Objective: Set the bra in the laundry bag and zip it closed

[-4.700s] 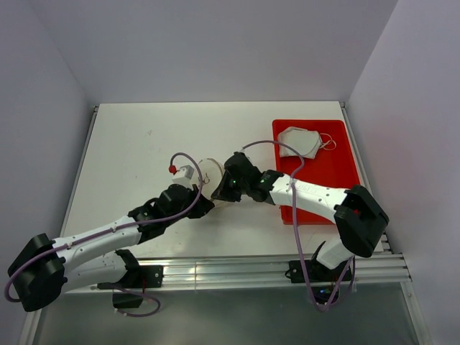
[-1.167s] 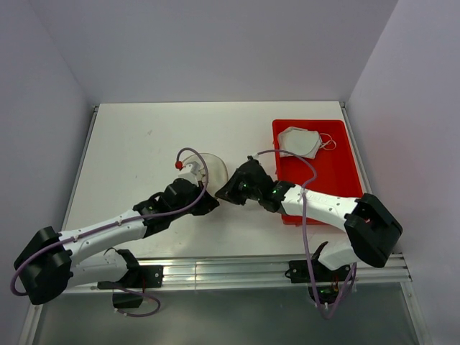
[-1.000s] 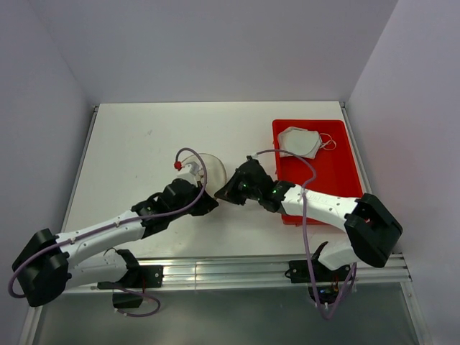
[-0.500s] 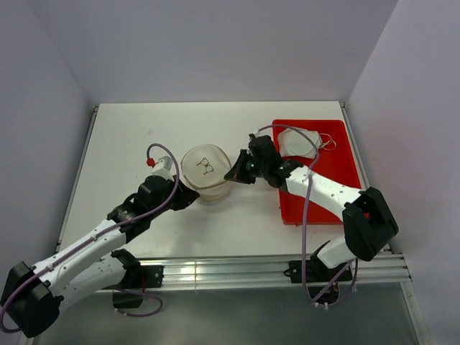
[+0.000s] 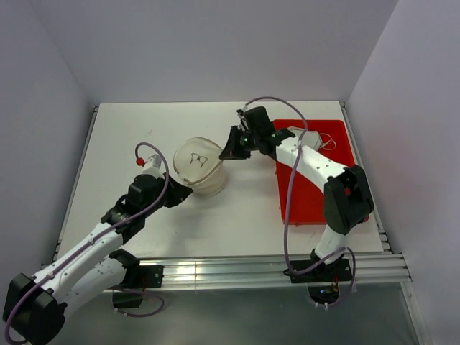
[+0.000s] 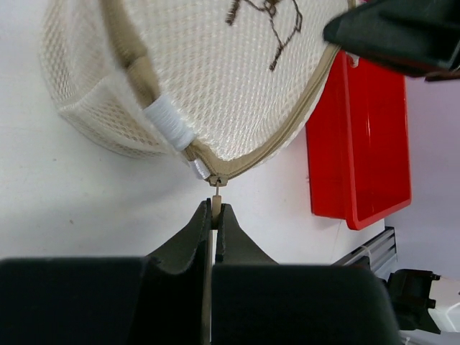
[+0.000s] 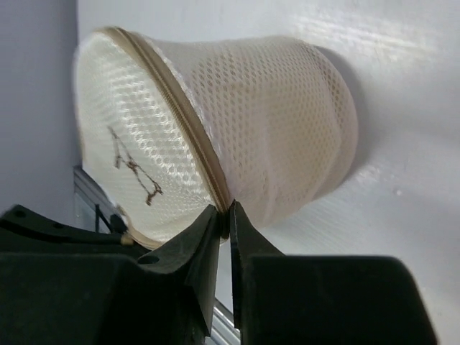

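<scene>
Seeing laundry bag on the table, left of centre, between the two arms. Upright, with the round mesh face on top, facing up, base toward the table. Small black mark printed on the face. Can't make out contents through the mesh.

Left end effector: pressed together, pinching the zipper pull flat between both tips, at the near-left edge of the bag. Pull sits at the low point of the tan zipper rim, right next to a white stitched band on that rim. Teeth look closed along every stretch of rim in view.

Right end effector: tips right at the zipper rim on the far-right side of the bag, opposite the pull. Only a thin slit between them. Can't tell from the wrist view whether the rim is pinched or just touching.

Red tray on the right side of the table, apart from the bag. White-grey bra lying in its far end, partly covered by the right arm crossing above it.
</scene>
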Tool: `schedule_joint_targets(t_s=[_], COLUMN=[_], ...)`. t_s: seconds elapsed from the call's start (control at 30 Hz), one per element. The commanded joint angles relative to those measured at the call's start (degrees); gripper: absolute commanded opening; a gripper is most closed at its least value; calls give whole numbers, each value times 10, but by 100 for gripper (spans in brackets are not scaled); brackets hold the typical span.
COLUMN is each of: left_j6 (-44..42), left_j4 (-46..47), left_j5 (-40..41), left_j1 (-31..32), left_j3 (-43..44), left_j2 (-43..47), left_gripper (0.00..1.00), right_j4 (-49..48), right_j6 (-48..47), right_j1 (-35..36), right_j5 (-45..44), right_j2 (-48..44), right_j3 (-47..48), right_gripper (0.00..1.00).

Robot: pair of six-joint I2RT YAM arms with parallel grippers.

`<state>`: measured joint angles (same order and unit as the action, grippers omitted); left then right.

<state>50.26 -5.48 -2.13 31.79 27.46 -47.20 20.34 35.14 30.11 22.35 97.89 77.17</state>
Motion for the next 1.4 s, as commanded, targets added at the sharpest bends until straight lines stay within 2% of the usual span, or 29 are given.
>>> schedule_joint_targets(t_s=[0.0, 0.03, 0.13, 0.17, 0.27, 0.47, 0.6, 0.7, 1.03, 1.37], left_j6=[-15, -16, -17, -17, -13, -9, -9, -6, -6, -11], left_j4=[-21, -19, -9, -5, 19, 62, 86, 99, 110, 105], left_j5=[-17, -20, -21, -21, -29, -37, -38, -35, -28, -25], left_j1=[-6, -4, 8, 10, 12, 29, 45, 57, 95, 107], left_j3=[12, 16, 26, 27, 27, 38, 45, 51, 66, 75], left_j2=[-3, -12, -25, -26, -41, -80, -101, -119, -144, -150], left_gripper=[0, 0, 0, 0, 0, 0, 0, 0, 0, 0], right_j4=[16, 48, 81, 85, 93, 88, -2, -61, -117, -163], right_j6=[-43, -48, -55, -46, -15, 63, 148, 206, 274, 296], right_j1=[-25, -16, 3, 7, 21, 77, 107, 128, 145, 146], right_j5=[-60, -70, -94, -104, -134, -154, -134, -143, -185, -170], right_j2=[15, 34, 46, 41, 8, -81, -172, -199, -183, -126], right_j3=[89, 134, 175, 173, 142, 20, -112, -199, -228, -228], right_gripper=[19, 21, 31, 38, 43, 43, 44, 44, 46, 45])
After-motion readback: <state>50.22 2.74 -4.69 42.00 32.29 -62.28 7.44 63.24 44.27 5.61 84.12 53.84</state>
